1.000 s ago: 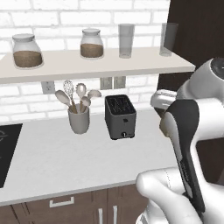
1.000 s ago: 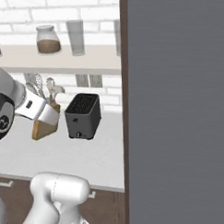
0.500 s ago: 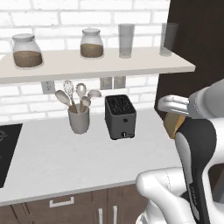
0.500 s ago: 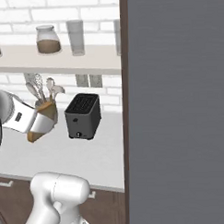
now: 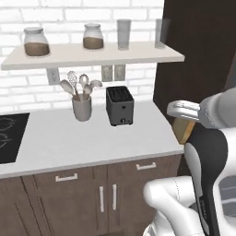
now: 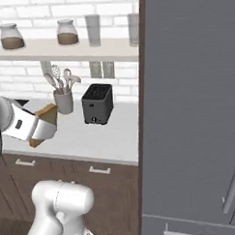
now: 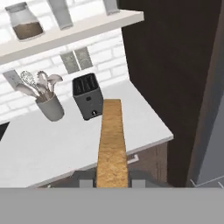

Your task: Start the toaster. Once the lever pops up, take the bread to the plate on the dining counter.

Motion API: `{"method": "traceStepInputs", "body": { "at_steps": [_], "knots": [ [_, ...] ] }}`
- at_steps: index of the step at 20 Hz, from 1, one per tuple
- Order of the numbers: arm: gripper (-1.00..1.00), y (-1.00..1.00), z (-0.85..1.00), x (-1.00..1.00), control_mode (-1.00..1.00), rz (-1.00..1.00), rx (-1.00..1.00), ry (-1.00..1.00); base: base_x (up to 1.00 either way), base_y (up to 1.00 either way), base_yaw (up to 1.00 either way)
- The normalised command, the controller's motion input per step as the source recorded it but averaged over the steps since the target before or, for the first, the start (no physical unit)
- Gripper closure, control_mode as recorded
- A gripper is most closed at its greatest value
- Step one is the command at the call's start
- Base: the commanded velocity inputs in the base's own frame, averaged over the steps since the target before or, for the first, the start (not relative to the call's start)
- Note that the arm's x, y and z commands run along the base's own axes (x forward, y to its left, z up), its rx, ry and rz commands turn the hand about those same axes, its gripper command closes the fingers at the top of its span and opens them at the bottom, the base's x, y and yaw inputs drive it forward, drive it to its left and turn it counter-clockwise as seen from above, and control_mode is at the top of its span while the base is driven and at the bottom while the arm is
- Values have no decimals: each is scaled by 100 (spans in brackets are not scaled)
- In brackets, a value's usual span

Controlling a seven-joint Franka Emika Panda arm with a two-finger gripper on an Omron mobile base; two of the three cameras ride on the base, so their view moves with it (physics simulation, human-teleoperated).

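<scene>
The dark grey toaster (image 5: 120, 105) (image 6: 97, 103) (image 7: 88, 96) stands on the light grey worktop against the white brick wall, its slots empty. My gripper (image 5: 185, 115) (image 6: 38, 128) (image 7: 112, 181) is well off the worktop's right front corner, shut on the bread (image 5: 183, 131) (image 6: 46, 115) (image 7: 110, 144). In the hand view the slice shows edge-on, a tan strip running up from between the fingertips toward the toaster. The plate and the dining counter are out of view.
A grey crock of utensils (image 5: 82, 109) stands left of the toaster, and a black cooktop (image 5: 9, 136) lies at the far left. A shelf (image 5: 92, 55) with jars and glasses hangs above. A dark tall panel (image 5: 198, 50) and a grey fridge (image 6: 192, 111) stand to the right.
The whole picture has shifted: the base has backed away from the worktop, so the cabinet fronts now show. The base has carried the bread back with it, away from the toaster.
</scene>
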Motion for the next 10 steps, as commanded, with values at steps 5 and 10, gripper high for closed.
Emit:
{"method": "traceStepInputs", "body": {
  "at_steps": [5, 10],
  "knots": [
    [100, 0, 0, 0, 100, 0, 0, 0, -76, 24, -10],
    [100, 0, 0, 0, 100, 0, 0, 0, -29, 32, -71]
  ]
}}
